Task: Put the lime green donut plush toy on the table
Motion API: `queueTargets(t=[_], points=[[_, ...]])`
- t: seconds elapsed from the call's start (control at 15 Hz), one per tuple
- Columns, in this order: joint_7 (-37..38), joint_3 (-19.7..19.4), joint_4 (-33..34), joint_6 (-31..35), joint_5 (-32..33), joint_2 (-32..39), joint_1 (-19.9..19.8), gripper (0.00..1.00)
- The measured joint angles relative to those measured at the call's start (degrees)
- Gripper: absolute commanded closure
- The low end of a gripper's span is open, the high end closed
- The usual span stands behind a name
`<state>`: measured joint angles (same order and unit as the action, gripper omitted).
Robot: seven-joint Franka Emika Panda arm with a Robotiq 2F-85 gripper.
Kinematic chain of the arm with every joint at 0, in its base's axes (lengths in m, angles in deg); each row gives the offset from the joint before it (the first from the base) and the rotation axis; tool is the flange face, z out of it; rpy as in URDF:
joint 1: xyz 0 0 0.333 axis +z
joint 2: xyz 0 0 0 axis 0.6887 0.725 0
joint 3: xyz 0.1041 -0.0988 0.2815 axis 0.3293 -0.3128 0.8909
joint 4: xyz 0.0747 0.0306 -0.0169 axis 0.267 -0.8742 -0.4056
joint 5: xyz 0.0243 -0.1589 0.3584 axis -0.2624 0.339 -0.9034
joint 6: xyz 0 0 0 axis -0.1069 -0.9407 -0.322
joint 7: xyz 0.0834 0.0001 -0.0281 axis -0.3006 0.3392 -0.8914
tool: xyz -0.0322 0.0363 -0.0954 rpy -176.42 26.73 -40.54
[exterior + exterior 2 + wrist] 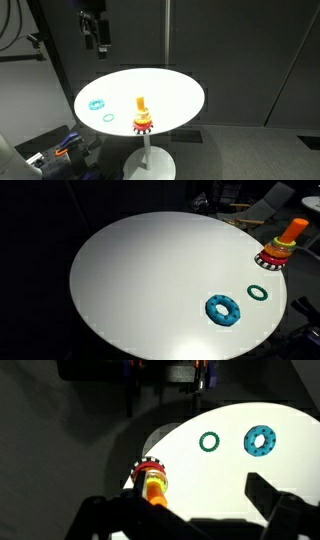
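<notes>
Closest to the lens in the wrist view is your end effector. Its two dark fingers sit at the lower corners of the picture, spread wide with nothing between them. In an exterior view it hangs high above the far rim of the desk, well clear of everything on it.

The round white desk fills most of the scene, and it stands on a single white pedestal (seen in an exterior view). All three toys sit toward one side of its top.

The largest is the stacking toy. It has an upright orange cone on a black and white, frilled base, and it stands close to the rim. In the wrist view it lies just ahead of the left finger.

Next in size is the blue donut ring, lying flat near the rim.

The smallest is the green donut toy. It reads darker than lime here, more of a teal green. It lies flat on the desk between the stacking toy and the blue donut ring and touches neither. The wrist view shows it beside the blue ring.
</notes>
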<state>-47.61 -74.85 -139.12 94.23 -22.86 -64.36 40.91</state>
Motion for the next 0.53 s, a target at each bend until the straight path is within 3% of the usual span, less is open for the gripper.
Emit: queueTargets(t=[0.53], points=[[0.02,0.72,-2.07,5.04,0.0,2.24,-0.39,0.0]])
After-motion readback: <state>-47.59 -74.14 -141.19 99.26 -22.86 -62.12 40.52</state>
